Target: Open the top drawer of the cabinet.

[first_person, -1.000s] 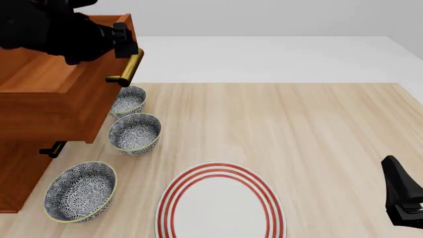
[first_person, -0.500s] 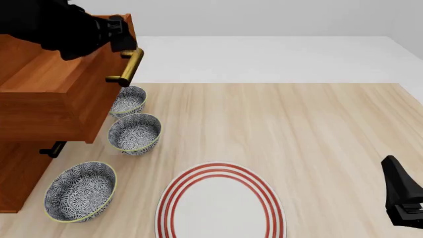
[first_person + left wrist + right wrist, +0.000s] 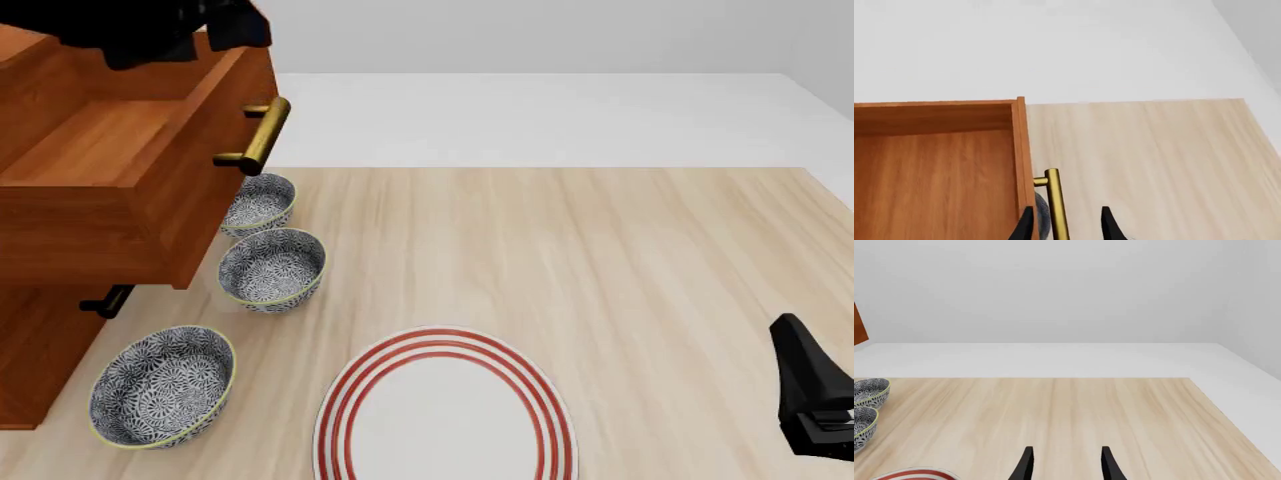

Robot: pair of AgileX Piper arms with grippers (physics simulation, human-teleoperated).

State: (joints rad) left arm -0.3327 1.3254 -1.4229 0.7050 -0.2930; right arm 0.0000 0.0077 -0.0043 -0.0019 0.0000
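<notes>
The top drawer (image 3: 120, 150) of the reddish-brown cabinet (image 3: 27, 350) stands pulled out at the left, its inside bare (image 3: 934, 175). Its brass bar handle (image 3: 260, 135) faces the table. My left gripper (image 3: 234, 25) hovers above the drawer's front edge, clear of the handle. In the left wrist view the left gripper (image 3: 1066, 227) is open, and the handle (image 3: 1056, 205) shows below, between the two black fingertips (image 3: 1026, 226). My right gripper (image 3: 811, 400) rests at the near right, and the right wrist view shows the right gripper (image 3: 1066, 465) open over bare table.
Three patterned bowls (image 3: 260, 203) (image 3: 272, 268) (image 3: 162, 385) line up just in front of the cabinet, partly under the drawer. A red-ringed white plate (image 3: 445, 410) lies near the front edge. A lower drawer's handle (image 3: 107, 300) pokes out under the open drawer.
My left gripper has let go of the handle's far end and risen up and to the left, above the drawer. The drawer stays pulled out. The right arm has not moved.
</notes>
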